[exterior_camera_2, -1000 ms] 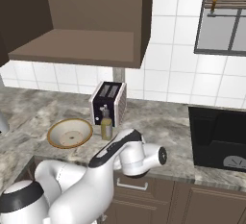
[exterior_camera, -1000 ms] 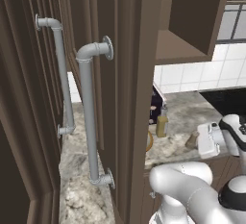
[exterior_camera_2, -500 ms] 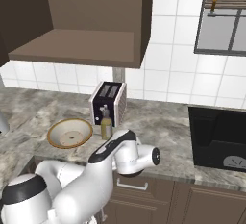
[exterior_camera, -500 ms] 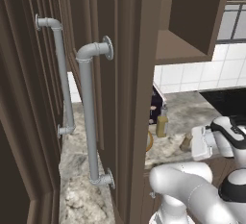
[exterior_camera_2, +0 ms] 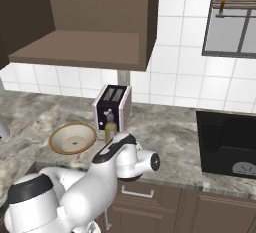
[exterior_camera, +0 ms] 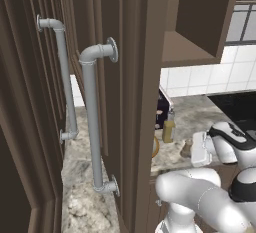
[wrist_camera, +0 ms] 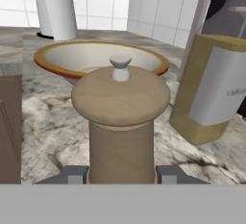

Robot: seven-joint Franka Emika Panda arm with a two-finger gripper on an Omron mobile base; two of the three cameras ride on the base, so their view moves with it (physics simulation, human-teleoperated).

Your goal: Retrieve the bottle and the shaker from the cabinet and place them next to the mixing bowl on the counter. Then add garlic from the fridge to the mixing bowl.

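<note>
Marbled counter [exterior_camera_2: 170,132] carries the mixing bowl [wrist_camera: 98,57] upper left in the hand view, the bottle [wrist_camera: 214,88] at right; the gripper [wrist_camera: 122,174] is clamped on the shaker [wrist_camera: 120,122] at centre, apparently low beside them. Release remains, then garlic from the fridge.

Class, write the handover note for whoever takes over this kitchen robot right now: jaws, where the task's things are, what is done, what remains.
Gripper: jaws shut on the shaker, low over the counter; whether it touches the counter cannot be told.
Bottle: upright on the counter in front of the toaster, beside the mixing bowl.
Cabinet: open, visible shelf bare.
Done: bottle and shaker taken out, bottle placed.
Left: release the shaker next to the bowl, then fetch garlic from the fridge and put it in the bowl.
</note>
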